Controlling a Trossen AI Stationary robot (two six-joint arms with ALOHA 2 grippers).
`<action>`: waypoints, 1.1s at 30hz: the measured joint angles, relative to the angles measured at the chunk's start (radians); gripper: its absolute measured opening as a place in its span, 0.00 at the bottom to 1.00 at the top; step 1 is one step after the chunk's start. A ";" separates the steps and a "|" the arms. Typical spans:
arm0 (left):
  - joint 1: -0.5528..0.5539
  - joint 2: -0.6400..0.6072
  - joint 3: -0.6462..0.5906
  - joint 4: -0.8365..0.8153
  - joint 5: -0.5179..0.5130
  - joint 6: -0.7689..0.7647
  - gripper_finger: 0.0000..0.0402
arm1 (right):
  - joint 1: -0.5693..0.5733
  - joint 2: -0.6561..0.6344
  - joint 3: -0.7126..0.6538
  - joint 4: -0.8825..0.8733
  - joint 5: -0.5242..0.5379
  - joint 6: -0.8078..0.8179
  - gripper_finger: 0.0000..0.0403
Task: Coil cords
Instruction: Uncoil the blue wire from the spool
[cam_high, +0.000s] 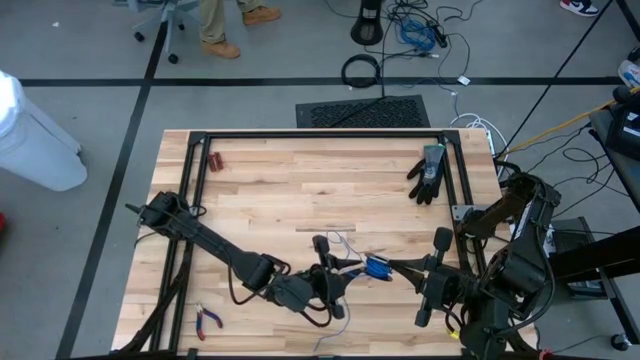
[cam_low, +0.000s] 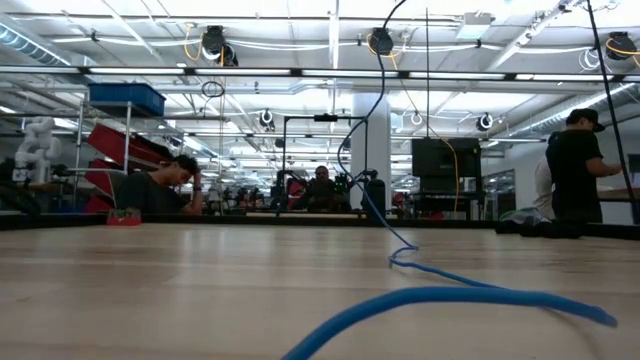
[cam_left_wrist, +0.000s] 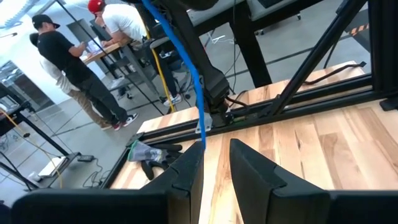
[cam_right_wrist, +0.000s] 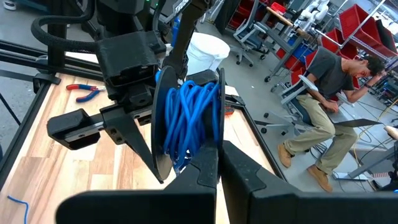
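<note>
Blue cord bundled between both grippers above the surface. Left gripper fingers part open, not gripping the bundle; right gripper fingers closed on it from the opposite side.

centre front: the left gripper and right gripper are crowding together around the blue coil, leaving almost no gap between them.
loose cable: trailing across the table near the front edge, lying in any low path there.
back half: staying open across the middle boards.
far right corner: the glove is lying beside the frame rail.
far left corner: a small red item is sitting.
front left: the pliers are lying near the left arm.
</note>
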 joint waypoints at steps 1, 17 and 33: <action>0.002 0.000 0.000 0.000 0.000 0.000 0.21 | 0.000 0.000 0.000 0.000 0.000 0.000 0.00; 0.005 0.000 0.000 0.000 0.000 -0.001 0.21 | 0.000 0.000 0.000 0.001 0.000 0.000 0.00; 0.011 0.000 0.000 0.006 0.021 0.000 0.03 | 0.000 0.000 0.000 0.002 0.000 0.000 0.00</action>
